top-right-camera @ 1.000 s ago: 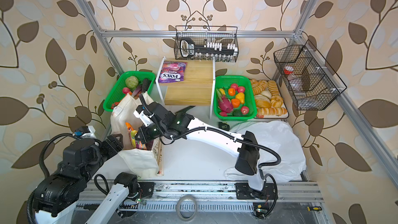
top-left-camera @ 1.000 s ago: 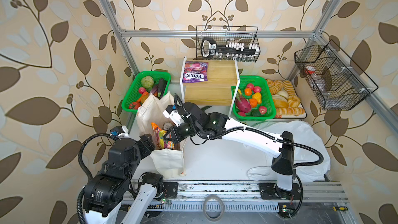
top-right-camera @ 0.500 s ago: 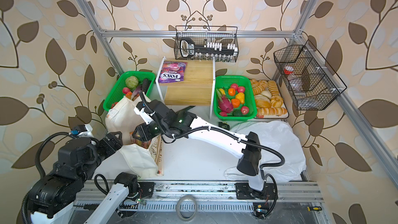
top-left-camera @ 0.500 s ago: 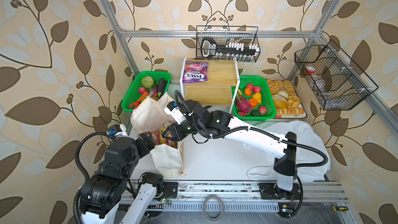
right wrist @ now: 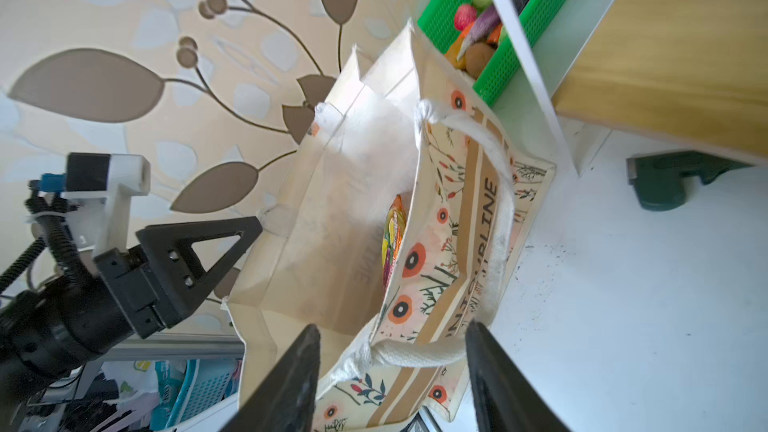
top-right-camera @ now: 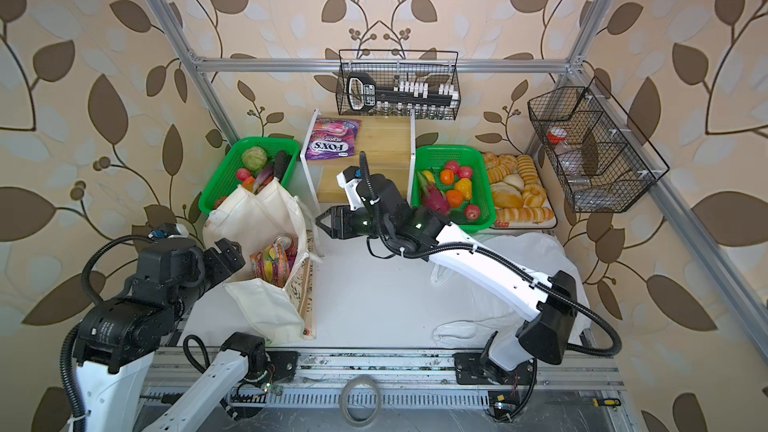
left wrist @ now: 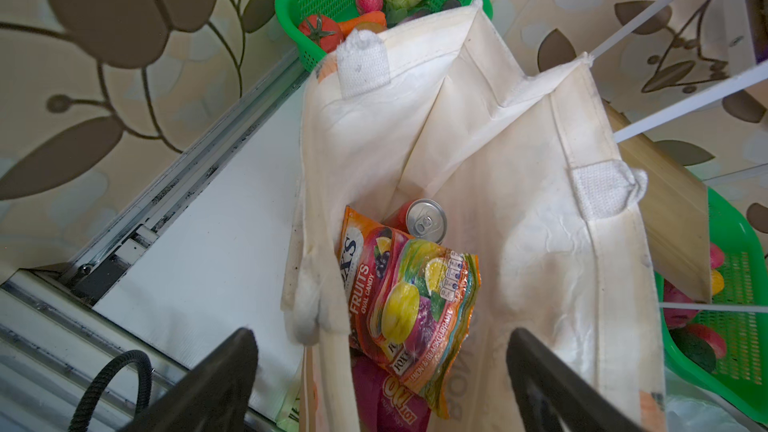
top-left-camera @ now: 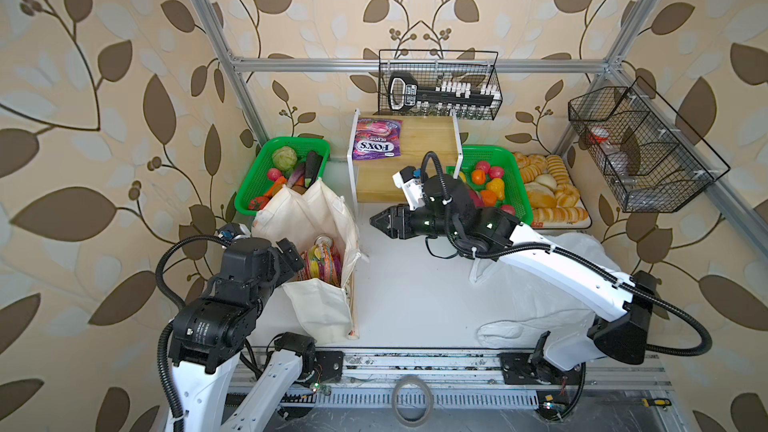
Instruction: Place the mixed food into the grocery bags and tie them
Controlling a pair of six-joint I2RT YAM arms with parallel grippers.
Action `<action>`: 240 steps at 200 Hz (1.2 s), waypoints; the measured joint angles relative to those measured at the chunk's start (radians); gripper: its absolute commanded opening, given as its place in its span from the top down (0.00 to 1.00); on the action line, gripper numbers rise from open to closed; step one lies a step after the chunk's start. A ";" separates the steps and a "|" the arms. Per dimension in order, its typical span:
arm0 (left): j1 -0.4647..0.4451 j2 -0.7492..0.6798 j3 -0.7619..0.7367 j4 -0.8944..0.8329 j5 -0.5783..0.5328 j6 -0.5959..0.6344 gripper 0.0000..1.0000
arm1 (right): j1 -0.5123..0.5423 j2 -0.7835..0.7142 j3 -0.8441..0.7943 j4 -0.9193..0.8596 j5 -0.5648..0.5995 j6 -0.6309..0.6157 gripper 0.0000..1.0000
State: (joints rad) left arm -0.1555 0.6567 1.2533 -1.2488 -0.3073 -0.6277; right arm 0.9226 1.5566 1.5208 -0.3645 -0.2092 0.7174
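The left fingers (left wrist: 216,384) and right fingers (right wrist: 286,388) stand apart and empty on either side of the tote (top-left-camera: 299,209), which holds a sweets packet (left wrist: 407,297) and a can (left wrist: 426,220). The right arm should reach the fruit (top-left-camera: 496,188) in the green basket (top-left-camera: 498,150) from above.

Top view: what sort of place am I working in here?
Probably a mock grocery corner in a test rig: green baskets of toy produce, bread rolls, wire racks, inside an aluminium frame.
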 measured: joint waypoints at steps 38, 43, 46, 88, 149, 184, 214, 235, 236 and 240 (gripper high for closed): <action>0.000 0.036 0.000 0.003 -0.056 0.039 0.05 | 0.066 0.166 0.110 -0.040 0.027 0.005 0.41; 0.000 0.045 0.000 0.003 -0.065 0.050 0.05 | 0.078 0.187 0.135 -0.053 0.047 0.003 0.41; 0.000 0.049 0.000 0.003 -0.069 0.053 0.05 | 0.084 0.198 0.147 -0.058 0.059 0.002 0.41; 0.000 0.106 0.000 0.007 -0.096 0.112 0.05 | 0.122 0.285 0.256 -0.103 0.138 -0.007 0.42; 0.090 0.168 0.000 0.020 -0.059 0.185 0.08 | 0.107 0.353 0.336 -0.143 0.138 -0.030 0.45; 0.210 0.182 0.000 0.026 0.022 0.222 0.10 | 0.108 0.359 0.341 -0.168 0.134 -0.041 0.46; 0.314 0.202 0.000 0.030 0.102 0.249 0.15 | 0.106 0.359 0.341 -0.171 0.134 -0.044 0.50; 0.382 0.215 -0.024 0.065 0.193 0.251 0.28 | 0.101 0.359 0.342 -0.171 0.133 -0.041 0.56; 0.388 0.215 -0.026 0.068 0.204 0.254 0.28 | 0.101 0.359 0.342 -0.171 0.133 -0.041 0.56; 0.402 0.216 -0.032 0.073 0.218 0.255 0.32 | 0.099 0.359 0.342 -0.170 0.132 -0.039 0.59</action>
State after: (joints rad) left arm 0.2466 0.8722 1.2213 -1.1755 -0.0891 -0.3729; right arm 1.0218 1.9156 1.8629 -0.5346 -0.0776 0.6781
